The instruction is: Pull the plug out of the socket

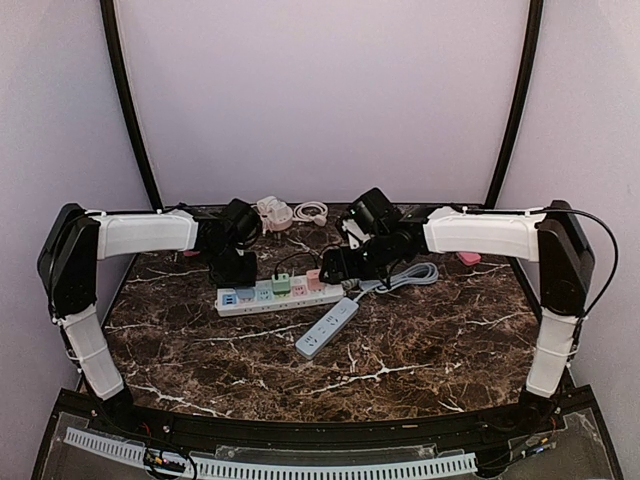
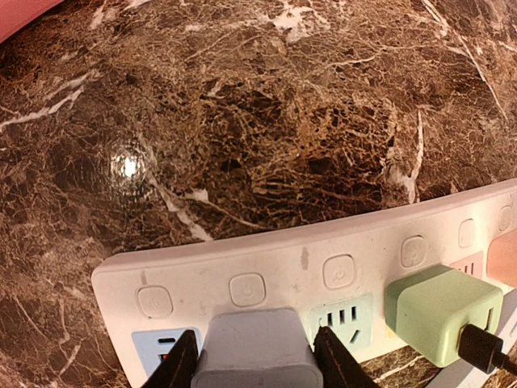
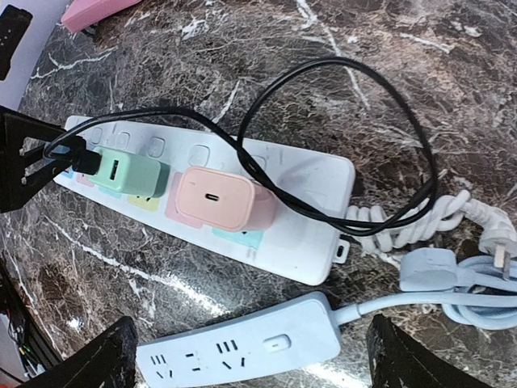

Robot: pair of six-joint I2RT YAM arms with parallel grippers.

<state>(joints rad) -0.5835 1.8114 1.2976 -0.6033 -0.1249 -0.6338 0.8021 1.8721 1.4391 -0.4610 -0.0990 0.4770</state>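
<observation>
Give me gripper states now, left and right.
Left gripper: jaws closed on the grey plug, which sits in the white power strip.
Right gripper: jaws wide open, holding nothing.

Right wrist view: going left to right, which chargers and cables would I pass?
Green charger → pink charger → blue cable bundle.
</observation>
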